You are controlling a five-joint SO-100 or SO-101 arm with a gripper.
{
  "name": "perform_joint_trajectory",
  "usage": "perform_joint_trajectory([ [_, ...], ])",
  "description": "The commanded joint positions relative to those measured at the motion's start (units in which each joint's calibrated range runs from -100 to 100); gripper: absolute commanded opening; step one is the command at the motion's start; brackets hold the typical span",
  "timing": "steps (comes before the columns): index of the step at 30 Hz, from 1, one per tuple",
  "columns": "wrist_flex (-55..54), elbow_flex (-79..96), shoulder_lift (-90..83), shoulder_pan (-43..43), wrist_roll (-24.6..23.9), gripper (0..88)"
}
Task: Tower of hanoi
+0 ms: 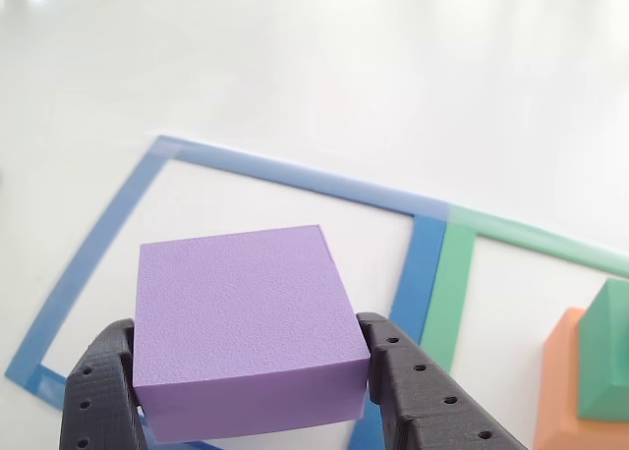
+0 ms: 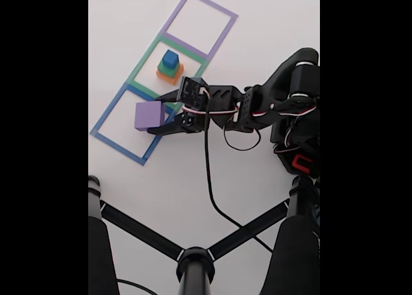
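Purple block [image 1: 246, 327] pinched btwn gripper [image 1: 251, 391] jaws, w/in blue taped square [image 2: 132, 124]. Orange [image 2: 170, 75], green [image 2: 168, 67], blue cube [image 2: 170, 57] stacked in green taped square [image 2: 147, 58] — prob. mid-task; purple taped square [image 2: 223, 13] awaits tower.

A staged robotics test bench is suggested rather than a home. A bare white tabletop [image 2: 161, 179] is marked with taped square outlines [image 2: 132, 124], a black camera stand [image 2: 195, 259] is planted at its near edge, and a loose black cable [image 2: 212, 192] is trailed across it.
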Motion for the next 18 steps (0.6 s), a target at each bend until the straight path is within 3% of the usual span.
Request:
perform_joint_trajectory([
  [1,-3.3,-5.4,3.2,-1.4,0.4,22.0],
  [18,-7.1,-14.7,16.6,-1.6,0.4,22.2],
])
